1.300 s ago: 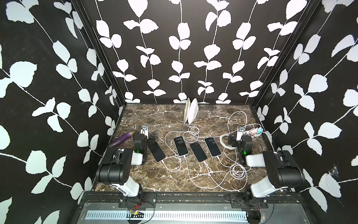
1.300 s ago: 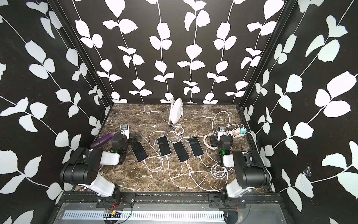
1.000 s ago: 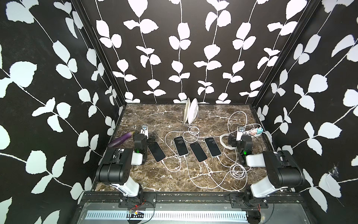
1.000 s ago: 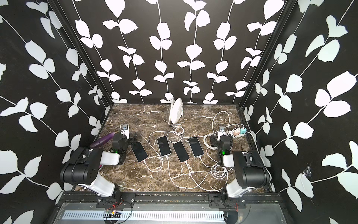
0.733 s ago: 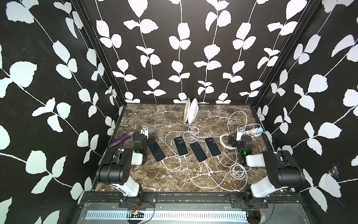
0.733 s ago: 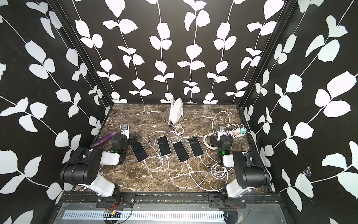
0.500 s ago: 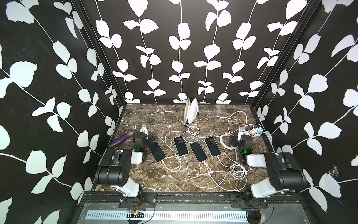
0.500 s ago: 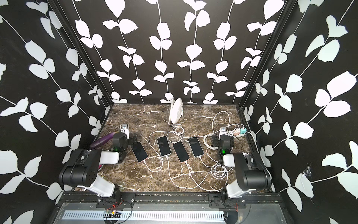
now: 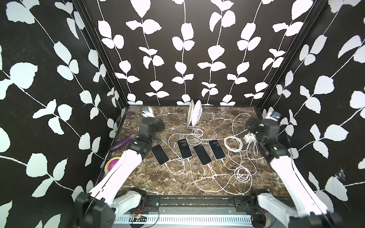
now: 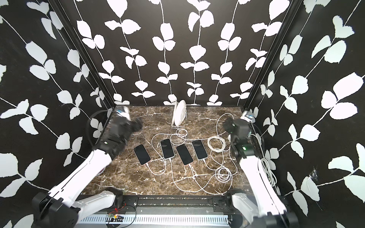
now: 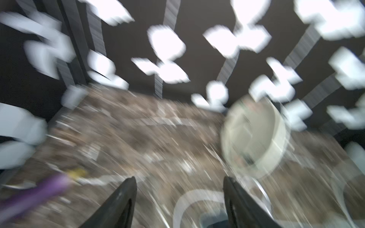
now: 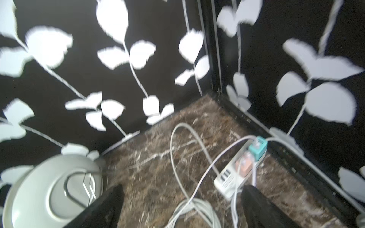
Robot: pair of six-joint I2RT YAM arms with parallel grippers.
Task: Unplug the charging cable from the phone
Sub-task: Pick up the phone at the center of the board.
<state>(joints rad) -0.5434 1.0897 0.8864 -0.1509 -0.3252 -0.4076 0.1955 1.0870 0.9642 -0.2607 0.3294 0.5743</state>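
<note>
**Both grippers empty above the table; every phone has its cable in**

Both top views: you see four flat, glossy black phones [image 9: 184, 148] lying face up in a slanted row mid-table. A thin white charging cable [image 9: 225, 143] enters the near end of each, then loops loosely over the brown, white-veined marble table [image 9: 158, 183]. Your left gripper [image 9: 158, 125] hovers far left, beyond the leftmost phone [image 10: 141, 154]. Your right gripper [image 10: 227, 124] hovers far right, above the coiled cords. Neither touches a phone or cable. Two white plates [image 9: 195, 115] stand on edge in a wire rack by the far wall, clear of the phones.

Left wrist view: heavily smeared. Two black, tapered fingers [image 11: 122, 201] stand apart with nothing between them, so this gripper is released.

Right wrist view: the fingers [image 12: 256, 205] are spread wide and empty, also released. Beyond them a white power strip [image 12: 235, 175] carries a teal plug [image 12: 257, 148]. It probably feeds the cords, which would explain the slack on this side.

Unplugging likely needs one gripper steadying a phone while the other pinches its plug.
</note>
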